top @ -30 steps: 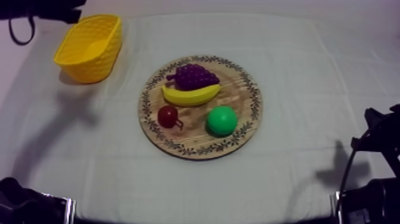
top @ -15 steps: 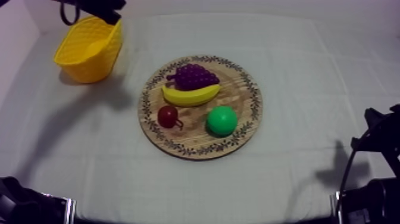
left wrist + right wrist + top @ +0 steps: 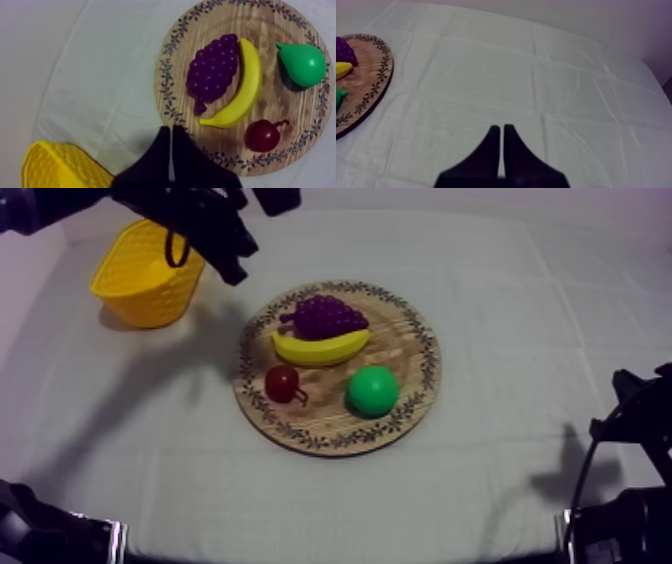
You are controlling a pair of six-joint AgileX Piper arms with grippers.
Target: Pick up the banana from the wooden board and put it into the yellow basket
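Left end effector (image 3: 171, 131) moved from basket (image 3: 150, 303) twd board (image 3: 410, 348), closed empty, banana (image 3: 320, 348) untouched, right end effector (image 3: 502, 131) closed over table (image 3: 536, 75)

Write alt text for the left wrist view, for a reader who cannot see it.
A banana lies on a round wooden board against a bunch of grapes, with a pear and a small red fruit on its other side. The left hand, shut on nothing, hangs at the board's rim, a yellow basket beside it.
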